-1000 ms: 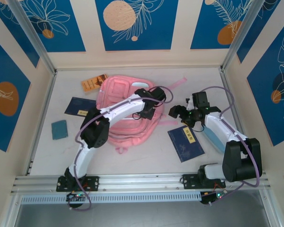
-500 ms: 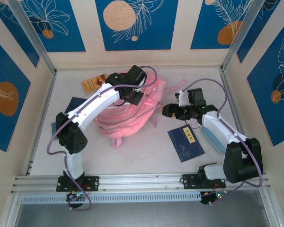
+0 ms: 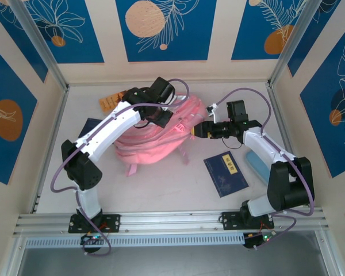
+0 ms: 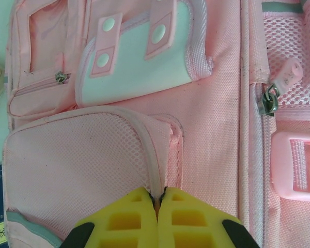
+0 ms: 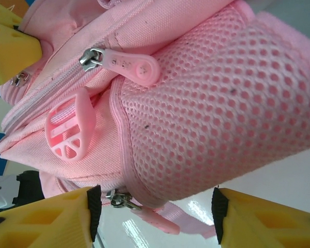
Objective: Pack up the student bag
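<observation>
The student bag [image 3: 155, 144] was seen in the middle of the surface [image 3: 178, 192], a little to the far side. It was bunched up and partly lifted at its far edge. The left claw [image 4: 159, 199] was shut tight. A thin pink edge of a netted pocket on the bag was pinched between its yellow fingers [image 4: 126, 222].

The right claw [image 5: 155, 206] was open, with its fingers set wide apart. It was placed at the right side of the bag. The netted side pocket [image 5: 212, 103] was seen just in front of it, and no touch could be made out. A pink zip pull [image 5: 126, 64] was hanging just beside that pocket.

A blue book [image 3: 225, 173] was lying on the surface, near and to the right, outside the bag.

The step in hand was judged to be the opening of the bag, with the bag held up by one claw so the zip could be reached by the other. For the next move, the open claw would need to be lined up with the small, floppy zip pull and closed on it. Then the zip could be drawn along while the bag was held firm.
</observation>
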